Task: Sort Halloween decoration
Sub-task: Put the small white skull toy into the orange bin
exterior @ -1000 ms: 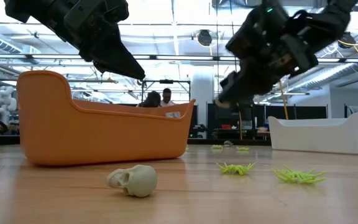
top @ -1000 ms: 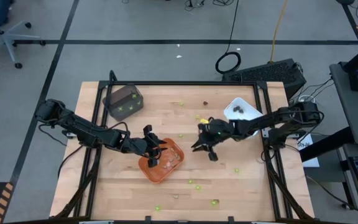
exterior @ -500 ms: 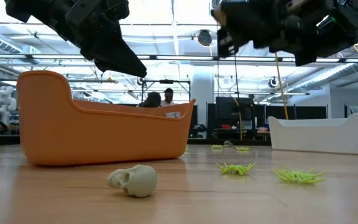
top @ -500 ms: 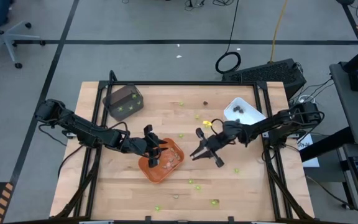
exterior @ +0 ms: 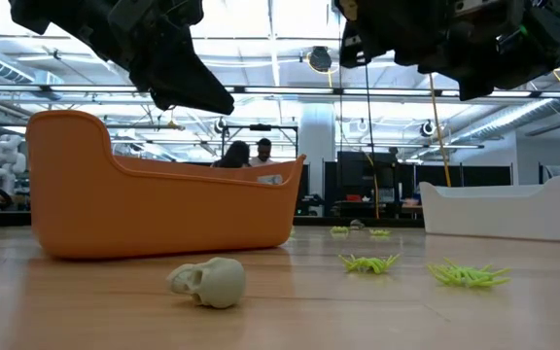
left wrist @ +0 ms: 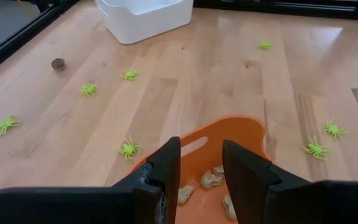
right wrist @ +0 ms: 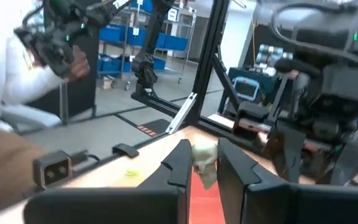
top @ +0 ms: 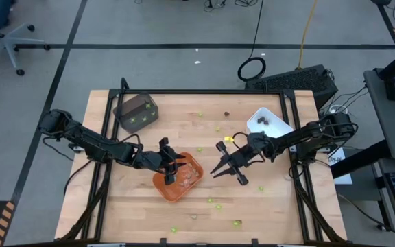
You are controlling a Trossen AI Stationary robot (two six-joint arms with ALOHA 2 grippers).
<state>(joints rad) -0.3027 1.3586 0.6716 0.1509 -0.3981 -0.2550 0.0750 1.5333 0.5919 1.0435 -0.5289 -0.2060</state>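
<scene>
The right gripper (right wrist: pixel 202 163), pinching a small tan-grey plastic skull (right wrist: pixel 204 160), hung mid-worktop just beside the orange plastic tray (top: pixel 177 180), seemingly short of its rim; the left gripper (left wrist: pixel 201 165) hovered part-open and empty above the tray.

overhead view straight down on table (top: pixel 204 209), low view level across it, both sharing orange tray (top: pixel 178 176), wrist views close

Three trays on the bench (top: pixel 286 206): one orange tray (top: pixel 196 165), one white tray (top: pixel 258 116), one dark grey tray (top: pixel 124 108). About eight lime-green spiders (left wrist: pixel 128 149) loose on the wood, a few more in the dark grey tray, too small to count. One dark brown piece (top: pixel 226 114) outside the trays. One tan-grey skull (exterior: pixel 207 282) lying loose, a second skull (right wrist: pixel 205 163) pinched in the right hand (top: pixel 214 171). At least three tan pieces (left wrist: pixel 212 180) in the orange tray.
</scene>
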